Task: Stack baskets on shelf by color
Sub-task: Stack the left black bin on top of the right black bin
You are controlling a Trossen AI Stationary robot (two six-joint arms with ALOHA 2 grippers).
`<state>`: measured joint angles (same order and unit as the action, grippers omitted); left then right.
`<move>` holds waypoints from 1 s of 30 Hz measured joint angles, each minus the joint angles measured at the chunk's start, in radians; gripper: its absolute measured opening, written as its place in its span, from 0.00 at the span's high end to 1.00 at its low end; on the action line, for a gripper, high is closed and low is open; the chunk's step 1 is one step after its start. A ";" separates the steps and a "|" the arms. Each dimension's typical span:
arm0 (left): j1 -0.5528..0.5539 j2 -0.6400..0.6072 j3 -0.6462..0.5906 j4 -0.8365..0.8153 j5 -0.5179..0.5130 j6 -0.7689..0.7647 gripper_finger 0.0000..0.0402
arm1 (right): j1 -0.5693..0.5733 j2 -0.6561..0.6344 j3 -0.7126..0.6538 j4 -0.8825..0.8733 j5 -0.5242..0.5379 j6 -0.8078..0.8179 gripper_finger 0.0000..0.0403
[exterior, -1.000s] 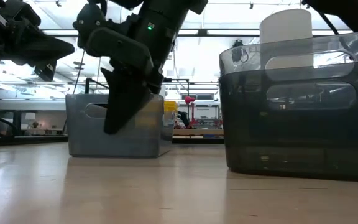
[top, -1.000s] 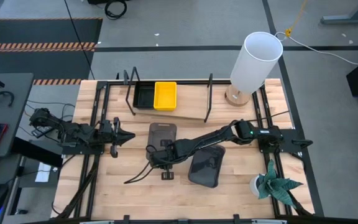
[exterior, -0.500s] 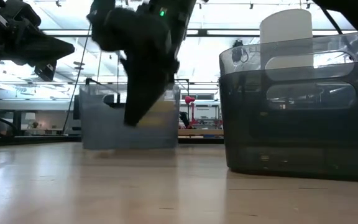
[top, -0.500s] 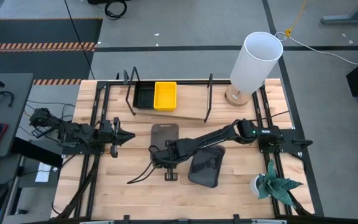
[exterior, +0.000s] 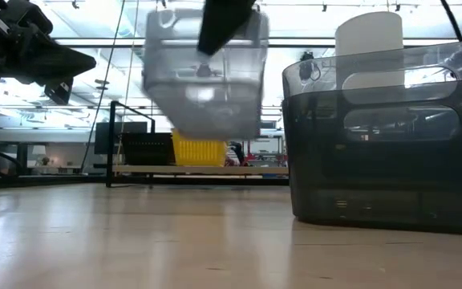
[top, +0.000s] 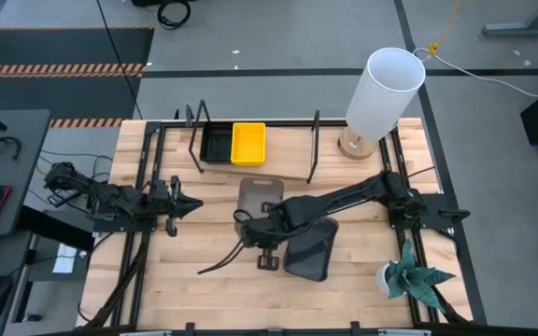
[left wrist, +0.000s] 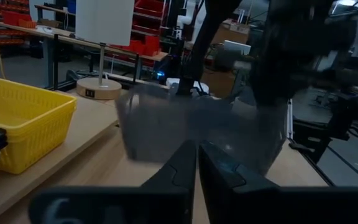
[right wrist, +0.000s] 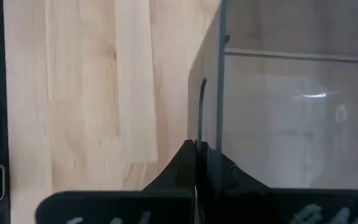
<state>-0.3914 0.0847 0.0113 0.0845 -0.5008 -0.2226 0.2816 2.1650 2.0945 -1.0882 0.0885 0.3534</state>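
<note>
The right gripper [top: 243, 224] is clamped on the rim of a grey basket [top: 259, 197] and holds it in the air above the table [top: 204, 271], in front of the shelf [top: 278, 171]. A black basket [top: 217, 145] and a yellow basket [top: 248, 143] sit side by side on the shelf. The left gripper [top: 191, 203] hovers at the table's left side, fingers closed and empty.
</note>
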 joint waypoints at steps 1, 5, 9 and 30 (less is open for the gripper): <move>0.000 0.000 0.000 0.000 0.000 0.000 0.94 | 0.006 -0.017 0.000 -0.018 0.012 0.005 0.99; 0.000 0.000 0.000 0.000 0.000 0.000 0.93 | 0.035 -0.067 0.000 -0.119 0.066 0.055 0.99; 0.000 0.000 0.000 0.000 0.000 0.000 0.92 | 0.087 -0.106 0.000 -0.190 0.106 0.142 0.99; 0.000 0.000 0.000 0.000 0.000 0.000 0.91 | 0.372 -0.123 -0.200 -0.204 0.186 0.609 0.99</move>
<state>-0.3916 0.0846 0.0113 0.0845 -0.5008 -0.2222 0.6533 2.0422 1.8949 -1.2919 0.2747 0.9621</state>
